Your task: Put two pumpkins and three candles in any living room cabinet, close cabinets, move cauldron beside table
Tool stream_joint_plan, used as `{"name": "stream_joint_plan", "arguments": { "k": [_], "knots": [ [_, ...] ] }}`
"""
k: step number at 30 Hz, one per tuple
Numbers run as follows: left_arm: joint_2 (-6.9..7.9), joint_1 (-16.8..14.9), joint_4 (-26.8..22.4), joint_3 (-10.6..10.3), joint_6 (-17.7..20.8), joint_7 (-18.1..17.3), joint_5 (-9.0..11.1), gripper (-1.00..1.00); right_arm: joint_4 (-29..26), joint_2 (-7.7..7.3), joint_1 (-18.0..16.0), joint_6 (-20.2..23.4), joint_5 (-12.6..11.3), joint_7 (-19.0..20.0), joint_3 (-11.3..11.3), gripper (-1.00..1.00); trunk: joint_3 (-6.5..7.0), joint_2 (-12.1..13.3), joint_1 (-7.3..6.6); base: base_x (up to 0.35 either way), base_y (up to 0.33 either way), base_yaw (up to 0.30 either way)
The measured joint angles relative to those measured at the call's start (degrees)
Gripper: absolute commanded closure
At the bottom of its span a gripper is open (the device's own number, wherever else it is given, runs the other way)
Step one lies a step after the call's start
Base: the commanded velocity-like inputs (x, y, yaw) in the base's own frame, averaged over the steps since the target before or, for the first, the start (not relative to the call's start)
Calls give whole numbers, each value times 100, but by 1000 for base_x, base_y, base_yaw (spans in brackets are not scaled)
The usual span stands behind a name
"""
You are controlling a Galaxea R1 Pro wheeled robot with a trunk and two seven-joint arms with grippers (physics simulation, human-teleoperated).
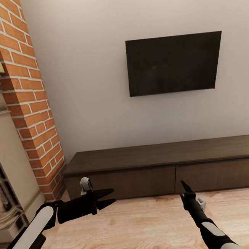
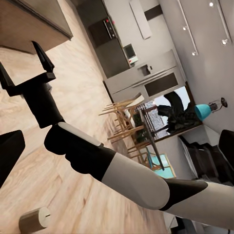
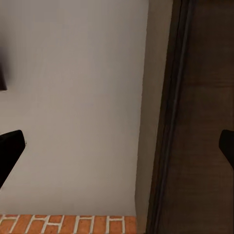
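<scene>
Wood floor (image 1: 151, 229), lower frame; closed cabinet (image 1: 167, 169) at centre. Left end effector (image 1: 107, 198) and right end effector (image 1: 184, 189) both open, empty. Candle (image 2: 34, 219) on floor.

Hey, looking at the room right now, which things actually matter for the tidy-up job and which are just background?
Part of the job:
- cabinet, both fronts shut
- one candle lying on the floor
- left gripper and right gripper, both open and empty

Just background:
- wall television
- brick chimney
- fireplace
- dining chairs
</scene>
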Motion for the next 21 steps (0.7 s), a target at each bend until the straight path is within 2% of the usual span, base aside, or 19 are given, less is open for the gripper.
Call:
{"name": "stream_joint_plan", "arguments": {
  "k": [9, 21],
  "knots": [
    [-8, 0, -1, -2, 0, -1, 0, -100, -5, 0, 0, 0, -113, 41, 4, -100, -162, -361, 198, 0, 0, 0],
    [-9, 0, -1, -2, 0, 1, 0, -100, -5, -8, 0, 0, -117, 35, 4, -100, -426, -392, 237, 0, 0, 0]
  ]
}}
